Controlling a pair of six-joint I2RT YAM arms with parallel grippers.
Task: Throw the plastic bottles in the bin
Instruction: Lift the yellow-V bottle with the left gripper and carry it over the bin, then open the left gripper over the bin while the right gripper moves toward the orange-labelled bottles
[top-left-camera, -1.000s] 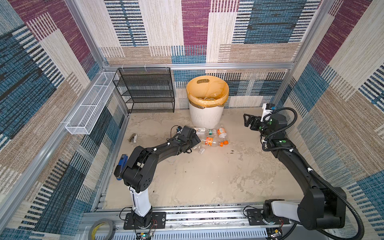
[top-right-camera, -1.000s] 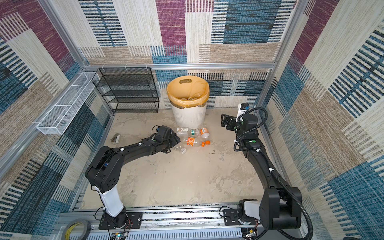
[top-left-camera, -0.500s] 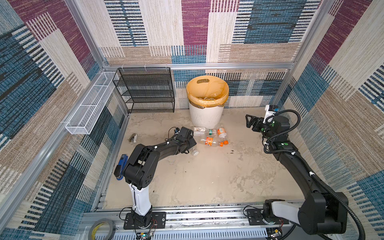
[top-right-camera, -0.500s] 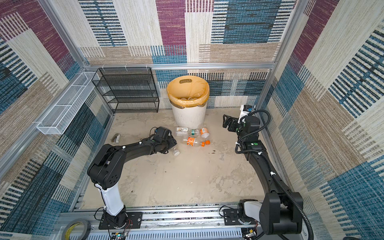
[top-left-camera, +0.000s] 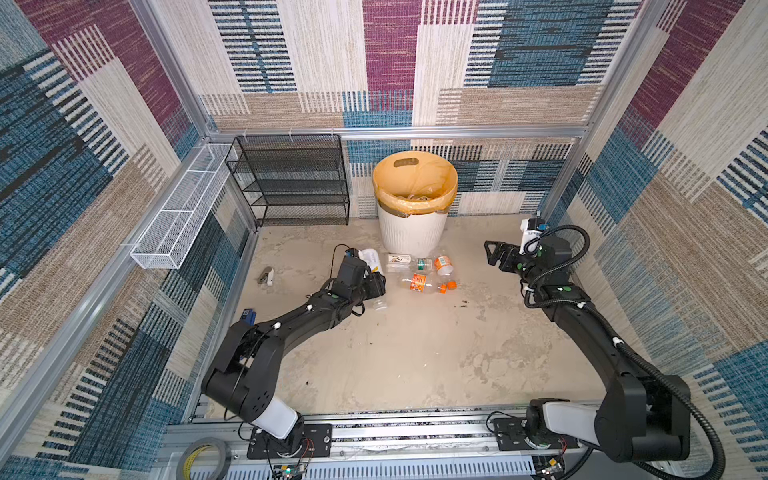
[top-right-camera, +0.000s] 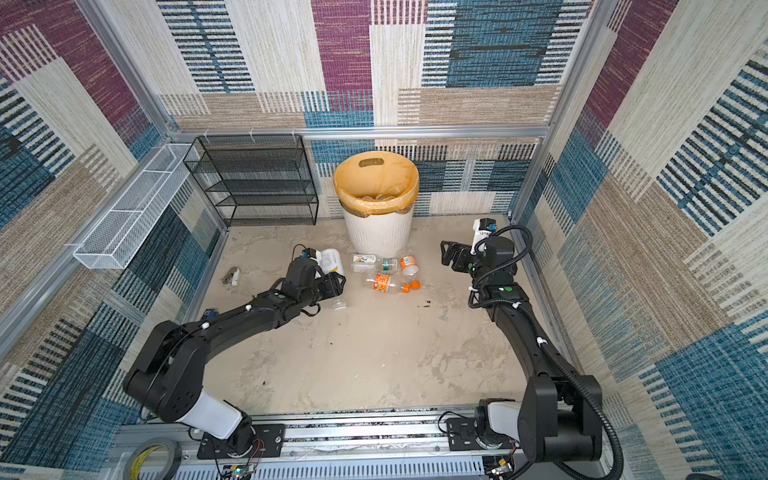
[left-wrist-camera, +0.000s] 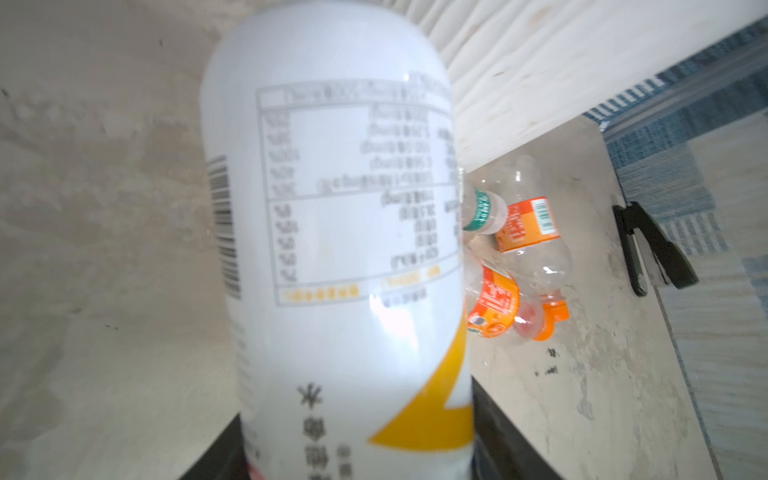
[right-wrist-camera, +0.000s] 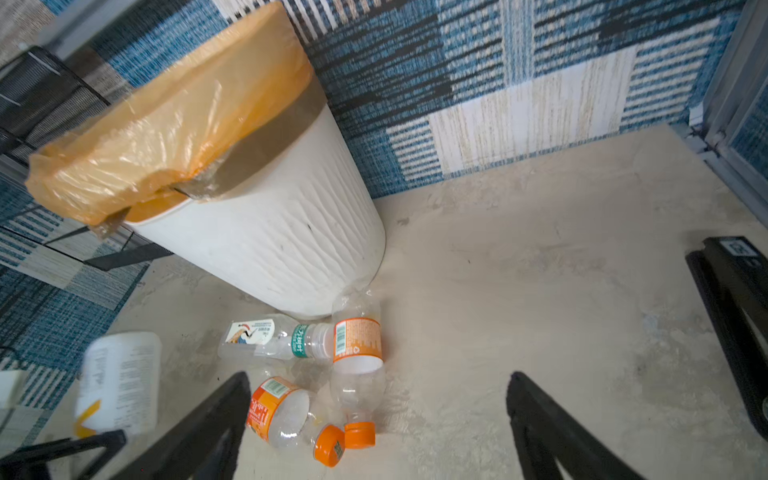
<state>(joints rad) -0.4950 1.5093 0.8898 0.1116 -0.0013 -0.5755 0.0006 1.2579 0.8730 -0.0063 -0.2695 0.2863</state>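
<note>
My left gripper (top-left-camera: 374, 279) (left-wrist-camera: 357, 436) is shut on a white plastic bottle (top-left-camera: 371, 260) (left-wrist-camera: 340, 216) with a yellow mark; both dark fingers press its sides. Three bottles lie at the foot of the bin (top-left-camera: 411, 237) (right-wrist-camera: 270, 232): a clear one with a green band (top-left-camera: 401, 261) (right-wrist-camera: 266, 338) and two orange-labelled ones (top-left-camera: 442, 264) (top-left-camera: 419, 283). The white bottle's clear neck end shows just in front of the left gripper. The right gripper (top-left-camera: 496, 257) (right-wrist-camera: 376, 378) hangs open and empty, right of the pile. More bottles show inside the bin's orange bag.
A black mesh rack (top-left-camera: 291, 178) stands left of the bin and a white wire tray (top-left-camera: 178, 216) hangs on the left wall. A grey stapler (top-left-camera: 264, 276) and a blue stapler (top-left-camera: 248, 315) lie near the left wall. A black object (right-wrist-camera: 735, 311) lies by the right wall.
The left jaws have closed onto the white bottle. The bottle's clear neck end has shifted a little to the left. The right gripper has drifted slightly toward the front, staying open.
</note>
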